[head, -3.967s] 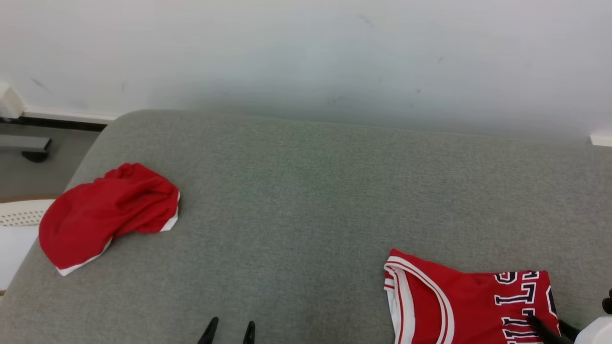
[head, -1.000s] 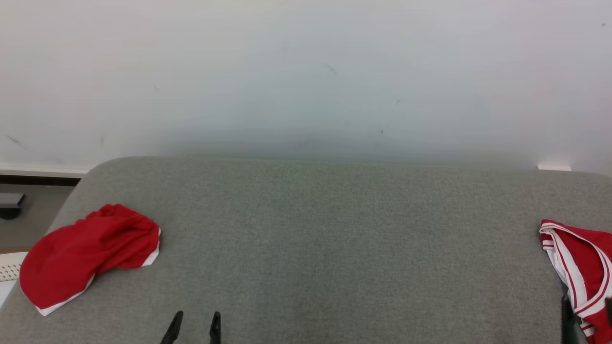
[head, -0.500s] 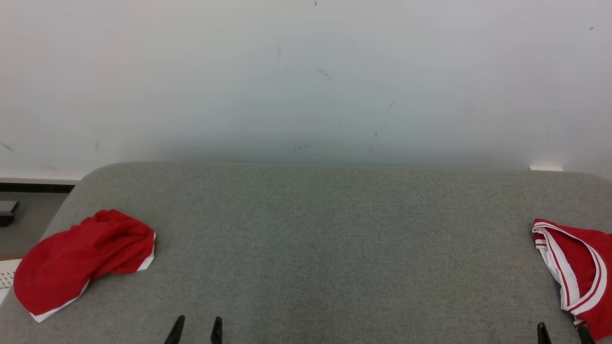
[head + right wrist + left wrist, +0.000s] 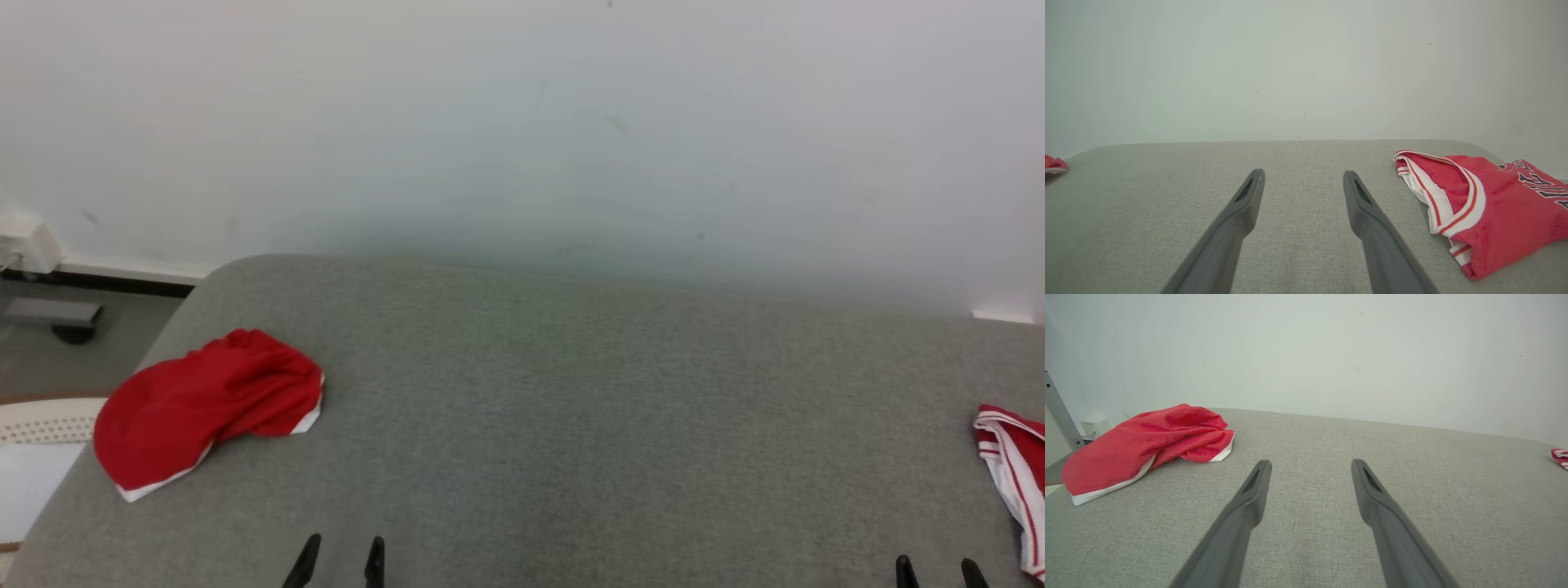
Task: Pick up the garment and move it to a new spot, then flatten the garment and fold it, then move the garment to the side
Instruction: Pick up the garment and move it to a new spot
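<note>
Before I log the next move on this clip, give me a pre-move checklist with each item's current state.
1. Left gripper open and empty: ok.
2. Right gripper open and empty: ok.
3. Jersey set at the right side, clear of both grippers: ok.
4. Crumpled red garment flat enough to fold: not ok, it lies bunched near the left edge.
5. Bare grey surface between the two garments for spreading: ok.
6. Crumpled red garment within the left gripper's reach: cannot tell.
</note>
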